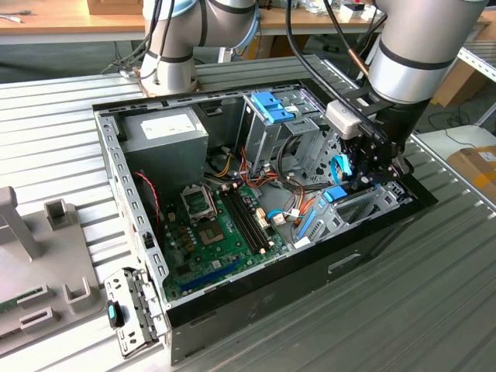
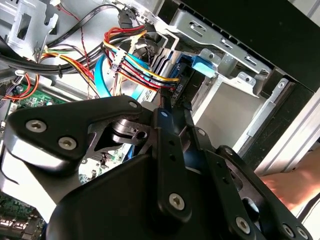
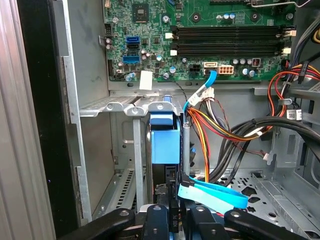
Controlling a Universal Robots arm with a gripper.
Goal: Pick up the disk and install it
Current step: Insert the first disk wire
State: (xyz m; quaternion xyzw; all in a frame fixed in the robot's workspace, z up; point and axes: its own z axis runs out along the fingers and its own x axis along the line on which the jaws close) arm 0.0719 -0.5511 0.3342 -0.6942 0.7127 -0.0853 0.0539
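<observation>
Desk: a ribbed metal desk carries the open computer case; nearest in the exterior view, a grey holder lies off the case's left corner, with a loose metal plate just beside the case.
Board: the green board lies flat in the case floor, with a grey power box behind it at the exterior view's left.
Gripper: the gripper reaches down into the case at the exterior view's right, over the drive bay. In both wrist views its black fingers stand narrowly apart and close on the disk's end edge.
Disk: the disk, with its bright blue bracket, stands on edge in the bay slot between grey metal rails, at the case's front wall. Its blue tab sits close against the bay frame.
Cables: a flat blue cable crosses just beside the gripper; red, yellow and black wires run next to the disk.
Cage: a metal cage with a blue latch stands behind the bay.
Arm: the arm's base stands on the desk beyond the case.
Far: a wooden bench runs along the back.
</observation>
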